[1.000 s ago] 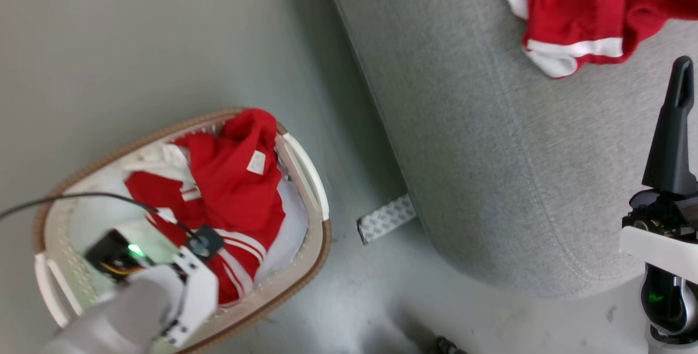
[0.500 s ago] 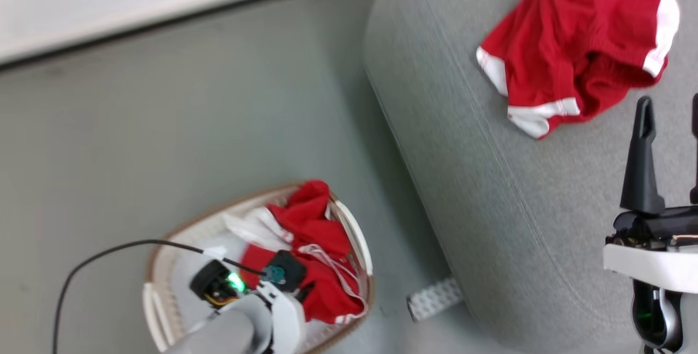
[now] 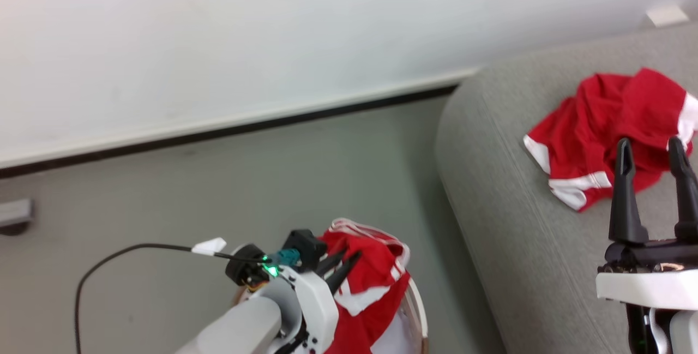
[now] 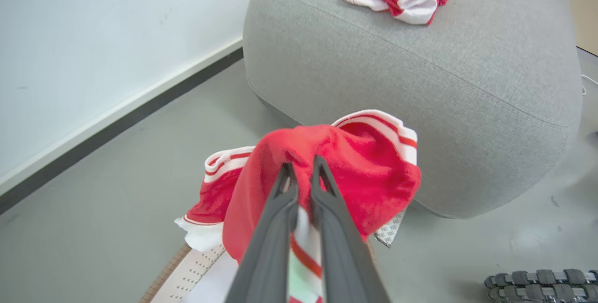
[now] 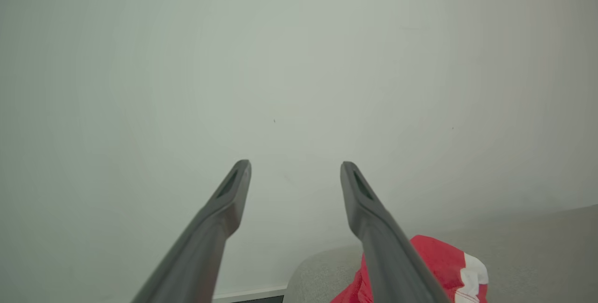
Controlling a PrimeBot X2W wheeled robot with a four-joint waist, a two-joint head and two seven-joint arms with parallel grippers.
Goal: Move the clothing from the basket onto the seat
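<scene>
Clothing [image 4: 364, 177] is clamped in the left gripper [image 4: 301, 163], hanging above the basket [image 4: 182, 270]. Right gripper [image 5: 295, 167] sits wide open over the seat [image 4: 420, 83].

The seat [image 3: 507, 196] stands at the right, with the wall [image 3: 272, 43] behind it. One garment [image 3: 594, 125] lies on top of the seat, toward the back. The basket [image 4: 198, 270] sits on the floor [image 3: 245, 179], left of the seat. A second garment [image 4: 359, 172] hangs above the basket, pinched in the left gripper [image 4: 301, 165]. The right gripper [image 3: 649, 147] hovers over the seat, just before the garment lying there.
</scene>
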